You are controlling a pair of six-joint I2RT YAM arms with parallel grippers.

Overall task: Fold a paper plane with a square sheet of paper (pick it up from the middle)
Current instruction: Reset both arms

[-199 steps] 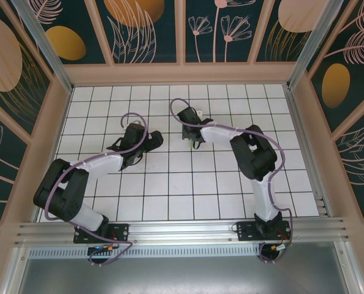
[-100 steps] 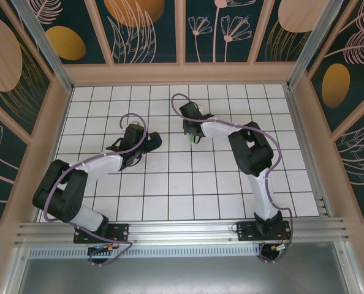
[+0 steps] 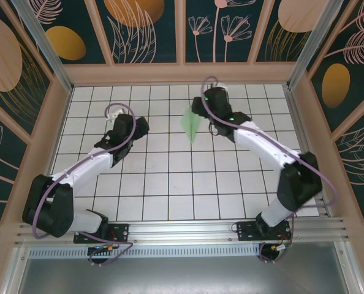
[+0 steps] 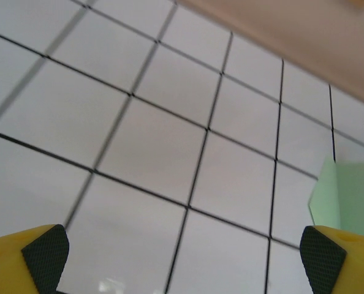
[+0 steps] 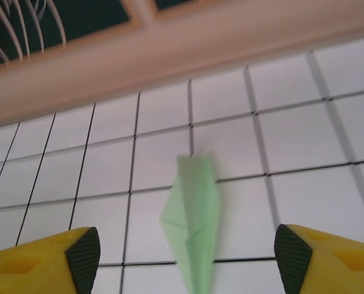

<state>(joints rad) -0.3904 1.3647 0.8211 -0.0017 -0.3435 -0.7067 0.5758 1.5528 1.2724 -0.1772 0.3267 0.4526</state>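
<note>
The paper plane (image 3: 190, 125) lay mid-table toward the far side, just beside the right gripper (image 3: 201, 112) and well apart from the left gripper (image 3: 135, 127); whether it rested flat on the tiled table (image 3: 170, 184) or hung just off it could not be told. In the right wrist view its long axis ran straight out from the jaws, sharp tip nearest, centred between the yellow fingers (image 5: 78, 257); those jaws stood wide apart, holding nothing. The left jaws were likewise spread and empty, the plane off to their right. The right arm was judged nearer, best placed for a mid-body pinch.
</note>
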